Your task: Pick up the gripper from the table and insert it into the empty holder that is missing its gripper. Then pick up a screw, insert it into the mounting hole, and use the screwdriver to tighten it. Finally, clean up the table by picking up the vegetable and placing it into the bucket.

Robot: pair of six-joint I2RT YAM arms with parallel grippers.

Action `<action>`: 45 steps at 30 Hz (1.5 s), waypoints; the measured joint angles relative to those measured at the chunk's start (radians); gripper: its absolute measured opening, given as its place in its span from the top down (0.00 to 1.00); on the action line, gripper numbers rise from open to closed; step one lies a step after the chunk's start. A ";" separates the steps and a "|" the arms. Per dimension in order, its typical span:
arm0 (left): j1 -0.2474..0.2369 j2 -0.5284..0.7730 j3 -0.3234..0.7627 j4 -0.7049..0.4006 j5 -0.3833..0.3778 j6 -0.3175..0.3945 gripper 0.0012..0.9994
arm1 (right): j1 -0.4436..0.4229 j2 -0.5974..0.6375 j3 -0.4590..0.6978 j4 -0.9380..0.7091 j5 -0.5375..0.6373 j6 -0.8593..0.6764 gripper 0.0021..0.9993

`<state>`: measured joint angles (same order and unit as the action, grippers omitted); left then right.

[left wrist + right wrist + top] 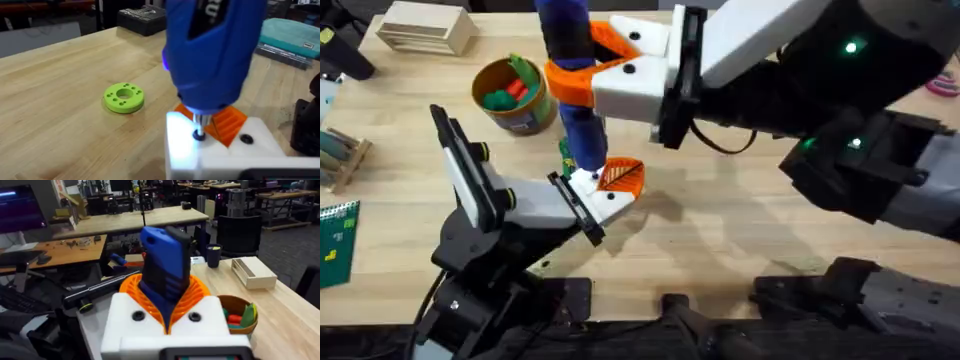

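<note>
My right gripper (pixel 582 68) is shut on the blue screwdriver (pixel 575 60), holding it upright with orange ribbed pads (pixel 200 292) on either side of it. Its thin metal tip (pixel 198 131) rests on a dark screw (pixel 199 135) in the white holder (pixel 182 142) at the end of my left arm. The orange gripper (pixel 227 120) sits in that holder beside the tip. My left gripper (pixel 605 185) lies low over the table middle. The orange-yellow bucket (pixel 515 95) stands behind and to the left, with green and red toys in it. The vegetable on the table is partly in view.
A flat bright-green ring (pixel 124 97) lies on the table to the right of the screwdriver. A wooden box (pixel 425 30) sits at the back left, a wooden rack (pixel 340 155) and a green card (pixel 335 240) at the left edge.
</note>
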<state>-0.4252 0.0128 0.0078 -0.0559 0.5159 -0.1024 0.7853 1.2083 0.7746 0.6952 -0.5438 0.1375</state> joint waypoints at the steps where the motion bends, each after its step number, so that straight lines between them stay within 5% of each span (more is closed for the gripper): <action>1: 0.000 0.000 0.000 0.000 0.000 0.000 1.00 | 0.000 0.000 0.000 0.000 0.000 -0.004 0.97; 32: -0.001 0.000 0.000 -0.001 -0.003 -0.018 1.00 | 0.000 0.000 0.000 -0.027 -0.001 -0.029 0.97; 40: -0.001 -0.001 0.002 -0.003 -0.003 -0.006 1.00 | 0.004 0.013 -0.016 0.208 -0.011 0.030 0.97; 45: -0.001 -0.001 0.002 -0.002 -0.003 -0.006 1.00 | 0.004 0.008 0.001 0.213 -0.012 0.052 0.97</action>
<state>-0.4259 0.0119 0.0097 -0.0583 0.5125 -0.1085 0.7891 1.2163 0.7757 0.9086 -0.5556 0.1898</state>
